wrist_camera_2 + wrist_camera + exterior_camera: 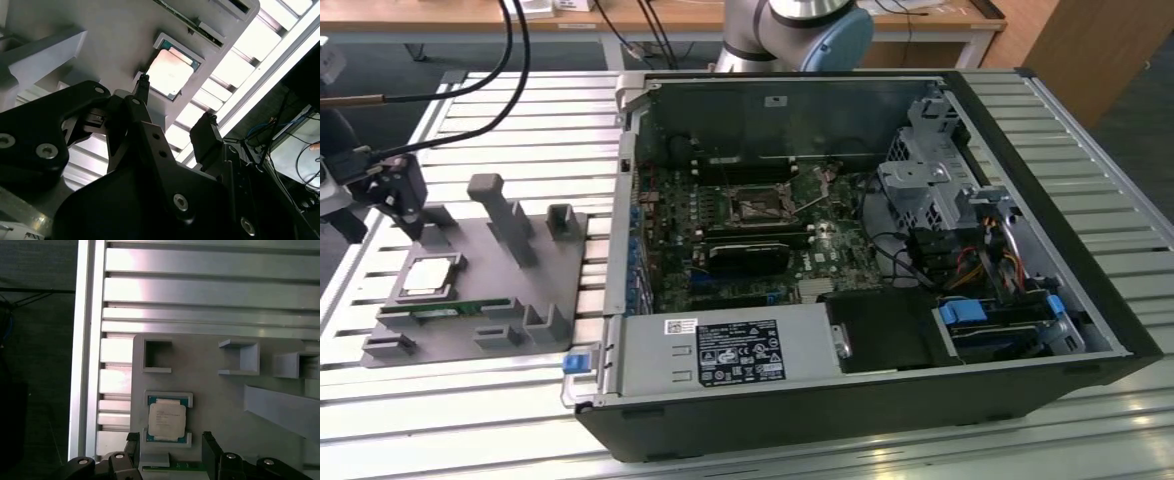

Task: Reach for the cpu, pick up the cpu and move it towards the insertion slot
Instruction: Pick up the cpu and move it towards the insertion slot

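- At the lower left of the exterior view, flat and metal face up in a shallow pocket of the grey fixture tray (487, 288): the cpu (430, 277).
- Just above it in that view, close to the left edge: the gripper (411, 222), pointing down, apart from the chip.
- Jaws spread wide, with nothing between them and touching nothing.
- In the first wrist view, the cpu (167, 421) lies straight ahead of the gripper (171, 441), roughly centred between its two black fingers (212, 442).
- Near-square, so no long axis to match; finger gap looks wider than the chip.
- Pocket rim raised on two opposite sides; the sides facing the fingers look open, probably leaving room for the tips.
- Tall grey post (500, 215) on the tray, toward the exterior view's right of the gripper, clear of the chip.
- At the centre of the exterior view, well apart from the tray: the insertion slot (757, 208), inside the open computer case (854, 415), with the case's side wall between them.
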`<state>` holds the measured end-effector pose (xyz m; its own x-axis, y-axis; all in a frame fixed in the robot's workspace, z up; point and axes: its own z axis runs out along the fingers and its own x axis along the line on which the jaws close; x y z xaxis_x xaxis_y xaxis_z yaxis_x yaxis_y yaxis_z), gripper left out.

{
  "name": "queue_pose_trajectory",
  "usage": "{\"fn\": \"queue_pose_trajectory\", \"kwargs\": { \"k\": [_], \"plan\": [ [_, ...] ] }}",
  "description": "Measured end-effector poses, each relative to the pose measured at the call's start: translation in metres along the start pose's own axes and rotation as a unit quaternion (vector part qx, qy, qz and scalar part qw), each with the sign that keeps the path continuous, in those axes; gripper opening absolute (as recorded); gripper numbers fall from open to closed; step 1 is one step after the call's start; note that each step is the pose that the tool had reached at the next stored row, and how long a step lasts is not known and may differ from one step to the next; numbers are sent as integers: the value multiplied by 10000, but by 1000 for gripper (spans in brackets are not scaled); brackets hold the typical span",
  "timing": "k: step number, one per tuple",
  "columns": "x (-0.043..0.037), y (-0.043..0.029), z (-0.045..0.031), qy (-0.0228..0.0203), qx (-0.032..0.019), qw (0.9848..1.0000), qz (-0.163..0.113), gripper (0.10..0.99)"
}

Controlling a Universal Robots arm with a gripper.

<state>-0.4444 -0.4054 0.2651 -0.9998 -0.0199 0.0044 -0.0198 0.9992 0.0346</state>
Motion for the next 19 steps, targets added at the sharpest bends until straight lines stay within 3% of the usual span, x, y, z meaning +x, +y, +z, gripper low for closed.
{"fn": "queue_pose_trajectory", "kwargs": {
  "k": [19],
  "plan": [
    [0, -29, 127, 2, 0, 10000, 0, 604]
  ]
}}
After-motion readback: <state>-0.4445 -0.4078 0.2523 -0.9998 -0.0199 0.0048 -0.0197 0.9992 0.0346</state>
